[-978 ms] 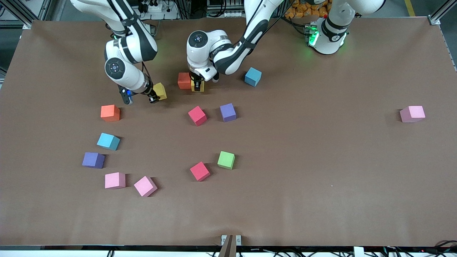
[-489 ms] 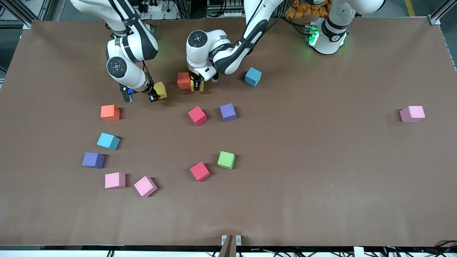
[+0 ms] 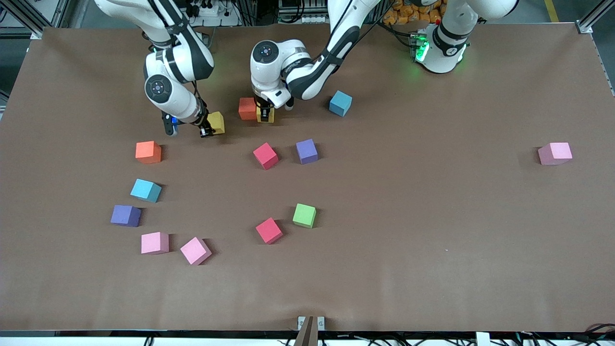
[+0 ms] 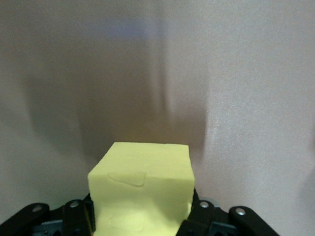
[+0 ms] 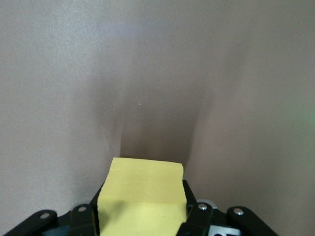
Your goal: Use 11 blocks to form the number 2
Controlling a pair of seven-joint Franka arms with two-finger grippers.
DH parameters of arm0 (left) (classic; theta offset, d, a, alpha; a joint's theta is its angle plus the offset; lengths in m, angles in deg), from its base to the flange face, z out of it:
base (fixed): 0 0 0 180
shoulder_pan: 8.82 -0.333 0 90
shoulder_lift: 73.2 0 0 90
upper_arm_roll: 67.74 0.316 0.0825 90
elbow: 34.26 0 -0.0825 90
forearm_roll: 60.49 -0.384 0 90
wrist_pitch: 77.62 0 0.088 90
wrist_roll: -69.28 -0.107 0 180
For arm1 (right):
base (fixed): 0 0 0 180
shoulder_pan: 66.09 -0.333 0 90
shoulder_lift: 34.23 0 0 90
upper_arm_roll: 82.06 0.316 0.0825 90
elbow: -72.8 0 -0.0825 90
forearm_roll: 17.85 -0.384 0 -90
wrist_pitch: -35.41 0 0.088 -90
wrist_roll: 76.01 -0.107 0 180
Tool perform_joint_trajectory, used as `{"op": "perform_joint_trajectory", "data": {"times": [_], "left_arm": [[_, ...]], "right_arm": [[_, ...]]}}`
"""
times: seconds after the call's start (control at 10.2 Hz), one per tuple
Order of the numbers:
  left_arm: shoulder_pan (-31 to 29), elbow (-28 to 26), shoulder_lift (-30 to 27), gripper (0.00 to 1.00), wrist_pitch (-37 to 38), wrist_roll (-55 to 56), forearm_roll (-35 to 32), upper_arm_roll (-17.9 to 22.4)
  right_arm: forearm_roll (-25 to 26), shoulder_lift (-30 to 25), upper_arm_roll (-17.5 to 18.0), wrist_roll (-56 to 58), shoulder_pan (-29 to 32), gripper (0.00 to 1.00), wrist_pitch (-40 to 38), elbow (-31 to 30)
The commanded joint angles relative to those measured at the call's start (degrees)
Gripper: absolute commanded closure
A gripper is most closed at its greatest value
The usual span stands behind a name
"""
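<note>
The left tool (image 3: 265,114) pinches a yellow block (image 4: 142,189) touching the orange block (image 3: 247,108), while the right tool (image 3: 207,129) pinches another yellow block (image 3: 216,122) that should land flush, squared, beside that row.

Brown table (image 3: 432,240) scattered with foam cubes. Near the edge by the robots' bases: left gripper (image 3: 264,114) closed on a yellow block (image 3: 265,115), touching an orange block (image 3: 247,108); right gripper (image 3: 207,129) clamped on another yellow block (image 3: 216,122) close by, toward the right arm's end. Blue block (image 3: 340,103) beside the pair. Mid-table: red (image 3: 265,155) and purple (image 3: 306,151) blocks, green (image 3: 304,215) and red (image 3: 269,230) nearer the camera. Lone pink block (image 3: 555,153) near the left arm's end edge.
</note>
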Motion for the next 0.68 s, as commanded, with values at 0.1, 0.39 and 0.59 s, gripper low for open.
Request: {"op": "perform_joint_trajectory", "data": {"times": [0.1,0.39,0.59], "left_arm": [[0.9,0.0,0.6,0.89,2.6,2.8,-0.2,0.3],[1.0,0.3,1.1,0.89,3.7,3.9,-0.2,0.3],[1.0,0.6,1.1,0.89,5.2,4.0,0.1,0.3]], "right_arm": [[-0.9,-2.3,0.9,-1.7,-1.2,1.0,1.6,-2.6],[-1.5,-2.2,3.7,-3.8,-1.9,1.0,1.7,-3.1],[-1.9,-2.2,5.7,-5.3,-1.9,1.0,1.7,-3.2]]}}
